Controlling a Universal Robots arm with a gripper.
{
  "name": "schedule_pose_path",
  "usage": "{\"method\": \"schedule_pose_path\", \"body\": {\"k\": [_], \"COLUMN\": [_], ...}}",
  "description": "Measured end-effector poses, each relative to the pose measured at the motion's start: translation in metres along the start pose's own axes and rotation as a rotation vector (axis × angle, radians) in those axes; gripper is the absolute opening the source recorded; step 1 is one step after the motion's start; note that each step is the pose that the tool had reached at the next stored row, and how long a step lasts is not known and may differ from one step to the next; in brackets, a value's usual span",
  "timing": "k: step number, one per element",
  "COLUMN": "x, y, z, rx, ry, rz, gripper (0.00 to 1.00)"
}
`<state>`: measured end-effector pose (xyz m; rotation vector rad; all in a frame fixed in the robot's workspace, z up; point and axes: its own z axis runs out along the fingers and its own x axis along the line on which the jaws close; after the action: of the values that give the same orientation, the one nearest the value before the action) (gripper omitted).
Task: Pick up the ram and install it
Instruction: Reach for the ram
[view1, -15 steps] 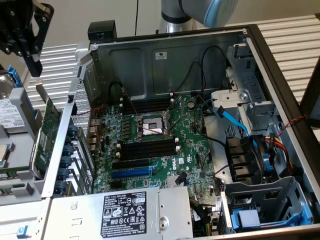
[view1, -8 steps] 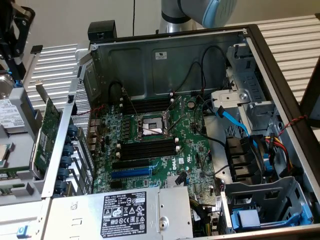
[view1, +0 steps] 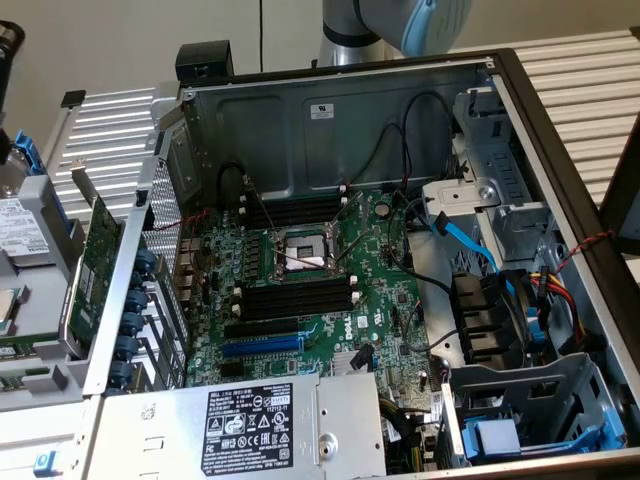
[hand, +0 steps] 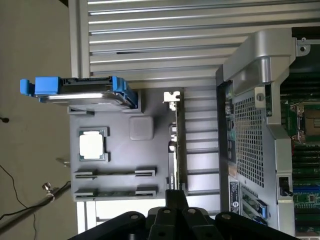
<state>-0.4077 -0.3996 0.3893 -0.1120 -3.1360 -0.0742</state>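
The ram (hand: 114, 192) is a thin green stick lying in the lower of two holder rows on a grey parts tray (hand: 120, 150), outside the computer case. My gripper (hand: 175, 210) shows as black housing hanging above the tray edge, close to the ram's holder and touching nothing. The motherboard (view1: 330, 310) lies in the open case, its black memory slots (view1: 298, 297) with white end clips standing empty beside the CPU socket (view1: 303, 252). A second bank of slots (view1: 295, 210) sits behind the socket. The arm's grey and blue joint (view1: 425, 22) rises behind the case.
On the tray sit a hard drive in a blue caddy (hand: 80, 91), a CPU (hand: 93, 145) and a grey pad (hand: 140, 127). A green expansion card (hand: 176, 145) stands on edge between the tray and the perforated case wall (hand: 248, 140). Cables (view1: 470, 245) and drive cages crowd the case's right in the exterior view.
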Motion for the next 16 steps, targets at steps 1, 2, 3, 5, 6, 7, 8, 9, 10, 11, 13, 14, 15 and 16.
{"method": "schedule_pose_path", "body": {"k": [1, 2, 3, 5, 6, 7, 8, 9, 10, 11, 13, 14, 15, 16], "x": [0.004, 0.008, 0.012, 0.019, 0.022, 0.025, 0.028, 0.031, 0.034, 0.037, 0.043, 0.045, 0.046, 0.048], "y": [-0.0003, -0.0006, -0.0009, -0.0014, -0.0016, -0.0019, -0.0022, -0.0024, -0.0028, -0.0032, -0.0043, -0.0051, -0.0058, -0.0065], "z": [0.0, 0.0, 0.0, 0.0001, 0.0001, 0.0002, 0.0003, 0.0003, 0.0005, 0.0006, 0.0009, 0.001, 0.0011, 0.0013], "rx": [0.0003, 0.0006, 0.0009, 0.0016, 0.0019, 0.0023, 0.0026, 0.0027, 0.0028, 0.0028, 0.0028, 0.0028, 0.0028, 0.0028], "ry": [0.0033, 0.0073, 0.0117, 0.0211, 0.0262, 0.0309, 0.0352, 0.0373, 0.0379, 0.0381, 0.0381, 0.0382, 0.0386, 0.0393], "rz": [0.0, 0.0, 0.0, 0.001, 0.001, 0.001, 0.002, 0.002, 0.002, 0.002, 0.002, 0.002, 0.002, 0.002], "gripper": [0.11, 0.11, 0.11, 0.11, 0.11, 0.11, 0.11, 0.11, 0.11, 0.11, 0.11, 0.11, 0.11, 0.11]}}
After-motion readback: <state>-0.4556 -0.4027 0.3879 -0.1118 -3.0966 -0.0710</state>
